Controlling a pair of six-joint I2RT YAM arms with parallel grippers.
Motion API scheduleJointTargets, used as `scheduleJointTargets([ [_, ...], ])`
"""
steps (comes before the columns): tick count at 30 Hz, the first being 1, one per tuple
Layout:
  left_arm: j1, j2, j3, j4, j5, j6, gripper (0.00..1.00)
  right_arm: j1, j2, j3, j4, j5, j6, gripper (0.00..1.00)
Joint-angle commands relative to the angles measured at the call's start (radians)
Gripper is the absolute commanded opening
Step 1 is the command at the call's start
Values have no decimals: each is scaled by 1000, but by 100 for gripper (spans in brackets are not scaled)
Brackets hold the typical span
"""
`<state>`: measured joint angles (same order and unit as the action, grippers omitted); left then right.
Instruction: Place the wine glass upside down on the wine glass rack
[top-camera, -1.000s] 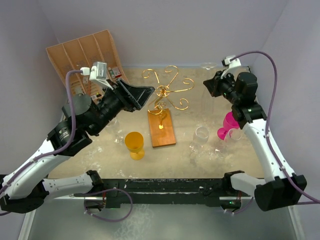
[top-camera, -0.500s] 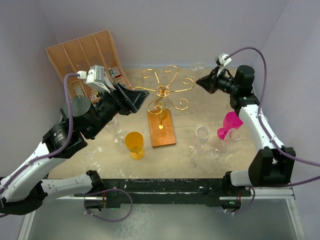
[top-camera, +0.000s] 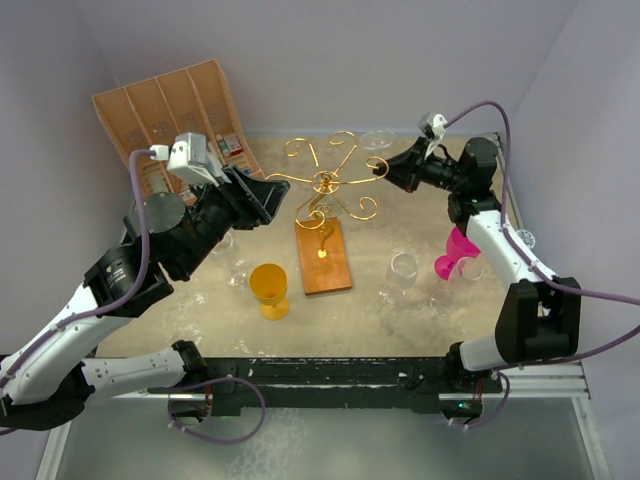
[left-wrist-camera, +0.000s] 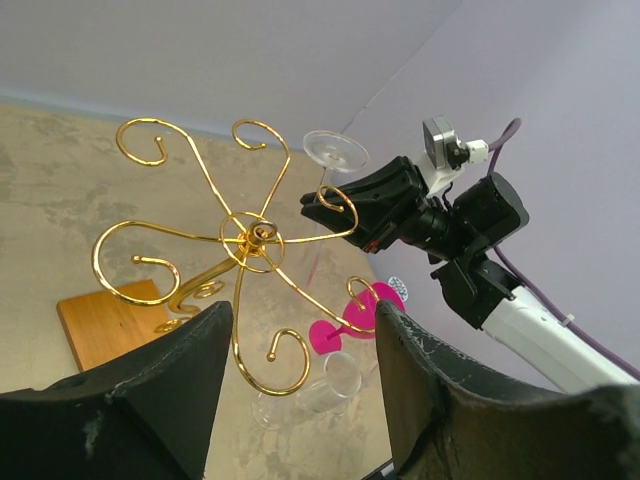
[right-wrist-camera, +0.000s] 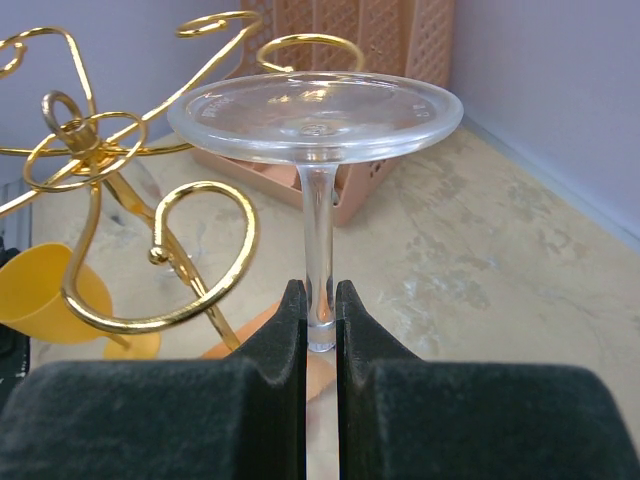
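Observation:
My right gripper (right-wrist-camera: 320, 295) is shut on the thin stem of a clear wine glass (right-wrist-camera: 315, 115). The glass is inverted, its round foot on top, and its bowl is hidden behind the fingers. From above, the glass foot (top-camera: 377, 140) floats just right of the wine glass rack (top-camera: 328, 183), a gold wire stand with curled arms on a brown wooden base. The nearest scroll (right-wrist-camera: 200, 255) curls just left of the stem. On the rack's left side my left gripper (top-camera: 270, 195) hovers open and holds nothing; the rack's hub (left-wrist-camera: 255, 235) lies ahead of its fingers.
A yellow cup (top-camera: 269, 288) stands left of the rack's base. A pink glass (top-camera: 458, 250) and clear glasses (top-camera: 400, 270) sit at the right, and another clear glass (top-camera: 232, 262) is under the left arm. A tan organiser box (top-camera: 175, 110) leans at the back left.
My right arm has swung left with the glass, from the back right corner up to the rack's right-hand arms. My left gripper has drawn slightly back to the left.

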<state>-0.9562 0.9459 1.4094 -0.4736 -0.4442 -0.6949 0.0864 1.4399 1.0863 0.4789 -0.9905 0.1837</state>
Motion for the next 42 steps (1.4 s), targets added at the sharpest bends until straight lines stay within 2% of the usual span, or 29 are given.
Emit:
scheduleJointTargets([
  [1, -1, -23, -5, 16, -36, 26, 57, 48, -14, -17, 152, -23, 57, 0],
  [8, -1, -24, -15, 19, -32, 19, 57, 88, -1, -30, 219, -9, 86, 0],
  [20, -1, -18, -26, 15, -39, 15, 57, 99, 19, -98, 357, -75, 189, 0],
  [26, -1, -9, -26, 16, -40, 15, 57, 99, -9, -157, 473, -109, 267, 0],
  [33, -1, 0, -28, 20, -42, 11, 57, 99, -77, -219, 475, -123, 264, 0],
  [39, -1, 2, -32, 23, -43, 7, 57, 99, -155, -247, 456, -66, 257, 0],
  [42, -1, -2, -35, 24, -43, 4, 57, 99, -201, -266, 432, 30, 240, 0],
])
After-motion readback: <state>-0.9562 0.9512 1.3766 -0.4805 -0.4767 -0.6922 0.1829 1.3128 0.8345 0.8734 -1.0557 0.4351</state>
